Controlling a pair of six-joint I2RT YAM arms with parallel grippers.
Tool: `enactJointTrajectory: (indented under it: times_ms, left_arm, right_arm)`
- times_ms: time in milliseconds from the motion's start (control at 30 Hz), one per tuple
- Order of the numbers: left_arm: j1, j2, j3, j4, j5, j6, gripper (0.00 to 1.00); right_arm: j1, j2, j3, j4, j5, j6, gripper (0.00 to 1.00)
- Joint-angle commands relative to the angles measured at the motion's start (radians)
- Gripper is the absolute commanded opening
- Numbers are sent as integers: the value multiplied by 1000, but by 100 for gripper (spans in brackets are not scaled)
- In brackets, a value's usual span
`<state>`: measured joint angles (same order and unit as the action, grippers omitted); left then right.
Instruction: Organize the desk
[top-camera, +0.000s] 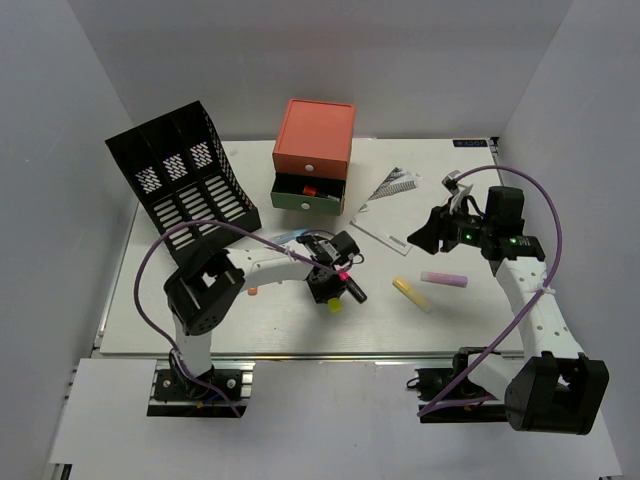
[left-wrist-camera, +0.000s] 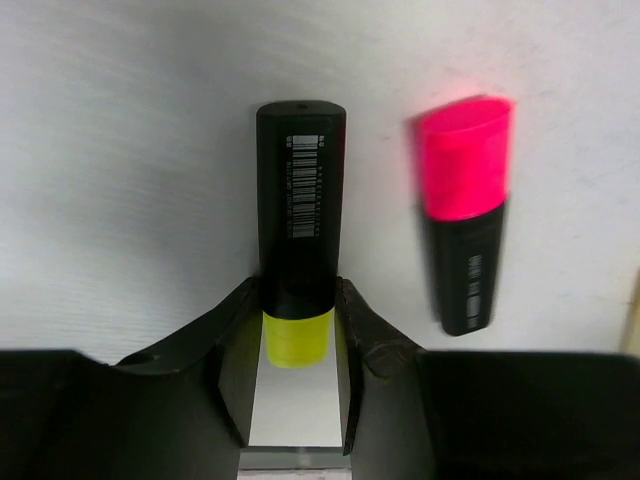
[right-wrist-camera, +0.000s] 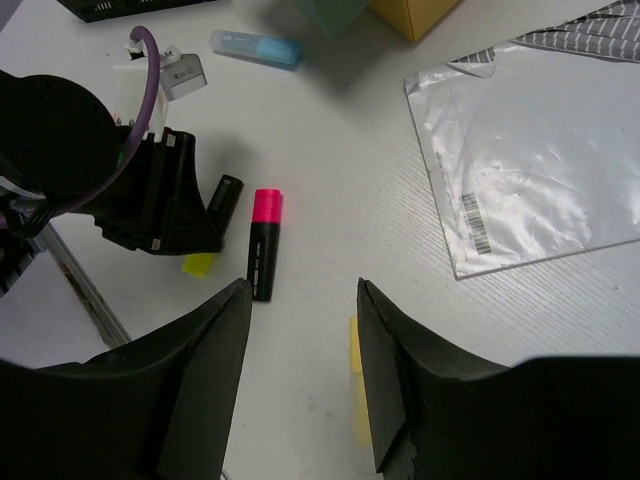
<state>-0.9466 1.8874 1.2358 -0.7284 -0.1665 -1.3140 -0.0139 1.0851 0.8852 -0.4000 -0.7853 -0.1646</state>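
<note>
**A:** What does the surface look like?

**B:** The surface (top-camera: 280, 325) is a broad white rectangle, flat and matte. Up close from the wrists it shows a faint streaky grain. It spreads beneath both hands and runs on past them on every side, far bigger than anything lying on it.

**A:** And the left hand?

**B:** The left hand (left-wrist-camera: 297, 300) sits low over the white top, pinching a yellow highlighter (left-wrist-camera: 300, 190). A finger presses against each side just where the yellow cap meets the black body. The body, with its barcode, sticks out ahead of the fingertips.

**A:** Anything close to it?

**B:** A pink highlighter (left-wrist-camera: 462, 230) lies just beside that hand, on the right in its own view. It runs parallel to the held one without touching it, and it looks a little blurred.

**A:** The right hand?

**B:** The right hand (right-wrist-camera: 302, 290) hangs above the surface with its fingers spread and nothing between them. Ahead of it and to its right lies a clear plastic sleeve (right-wrist-camera: 530, 170) with a barcode label, flat on the white.

**A:** And further off?

**B:** Well beyond the left hand stand a drawer unit (top-camera: 313, 155) with an orange top and one drawer pulled out, and a black file rack (top-camera: 185, 180).
</note>
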Motion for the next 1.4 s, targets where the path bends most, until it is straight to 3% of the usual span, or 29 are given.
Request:
enactJointTrajectory:
  times_ms: [0, 167, 267, 400, 433, 533, 867, 1167, 1367]
  left_arm:
    - [-4, -42, -87, -82, -54, 58, 28]
    - [-4, -184, -144, -20, -79, 119, 19]
    - [-4, -286, -162, 50, -82, 232, 14]
    - [-4, -456, -228, 270, -58, 401, 6]
    - [14, -529, -246, 308, -41, 424, 0]
    - [23, -603, -248, 362, -138, 423, 0]
    - [186, -440, 65, 468, -264, 178, 0]
    - [353, -329, 105, 563, -240, -137, 8]
    - [387, -240, 146, 566, -199, -203, 12]
  right_arm:
    - [-9, -19, -6, 18, -26, -1, 52]
    - [-11, -16, -6, 18, -29, -1, 52]
    - [-12, -11, -9, 18, -28, -1, 52]
    - [-14, -10, -9, 21, -28, -1, 52]
    - [-14, -10, -9, 20, -26, -1, 52]
    - [-15, -10, -11, 21, -22, -1, 52]
    - [-26, -7, -15, 26, -11, -1, 52]
    - [-38, -24, -17, 29, -11, -3, 52]
    - [-43, -27, -19, 29, -15, -3, 52]
